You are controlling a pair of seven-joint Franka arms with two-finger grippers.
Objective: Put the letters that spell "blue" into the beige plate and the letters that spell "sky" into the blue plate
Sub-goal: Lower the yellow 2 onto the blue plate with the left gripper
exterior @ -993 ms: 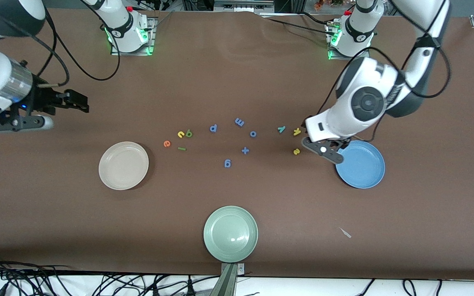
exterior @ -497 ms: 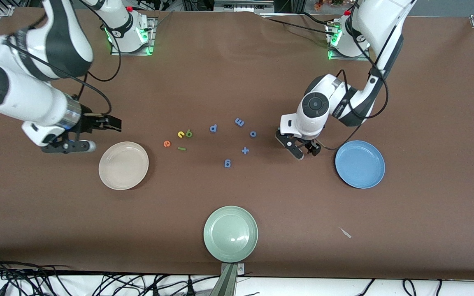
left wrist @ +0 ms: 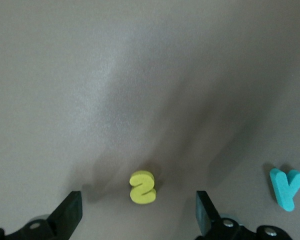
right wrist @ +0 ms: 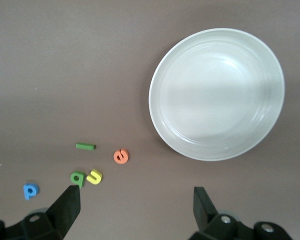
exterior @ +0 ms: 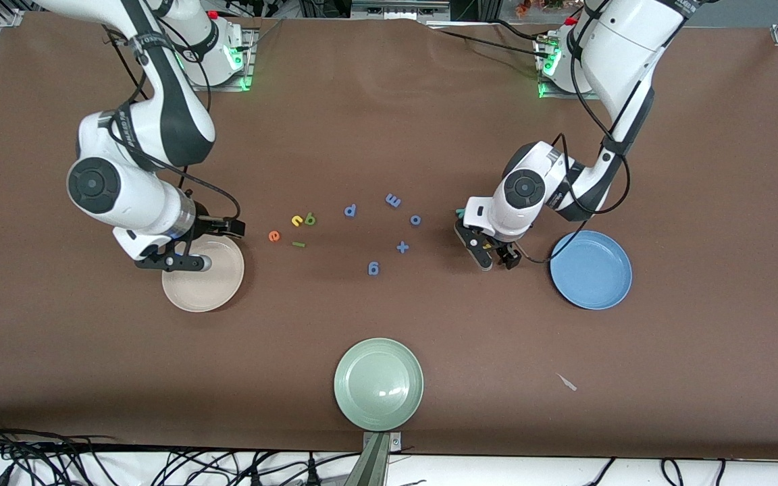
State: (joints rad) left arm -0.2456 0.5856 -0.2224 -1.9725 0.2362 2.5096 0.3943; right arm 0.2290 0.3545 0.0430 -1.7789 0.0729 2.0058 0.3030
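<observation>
The yellow s point(left wrist: 142, 187) lies on the table just ahead of my open left gripper point(left wrist: 138, 212), which hangs low over it with nothing between its fingers. The teal y point(left wrist: 287, 188) lies beside it and peeks out at the arm's edge point(exterior: 460, 212). The k is hidden. The blue plate point(exterior: 591, 270) sits next to my left gripper point(exterior: 497, 255). My right gripper point(exterior: 227, 227) is open beside the beige plate point(exterior: 203, 283), also seen in the right wrist view point(right wrist: 217, 95). The orange e point(exterior: 273, 235), olive l point(exterior: 298, 244), yellow u point(exterior: 297, 220) and green b point(exterior: 310, 219) lie close together near that plate.
Blue letters lie mid-table: a p point(exterior: 350, 210), an m point(exterior: 393, 200), an o point(exterior: 415, 219), a plus sign point(exterior: 402, 247) and a g point(exterior: 373, 268). A pale green plate point(exterior: 379, 383) sits near the front edge. A small scrap point(exterior: 567, 383) lies nearer the camera than the blue plate.
My right arm has swung in from its end of the table to the beige plate. My left gripper has shifted from the blue plate's rim to over the s, covering the k.
</observation>
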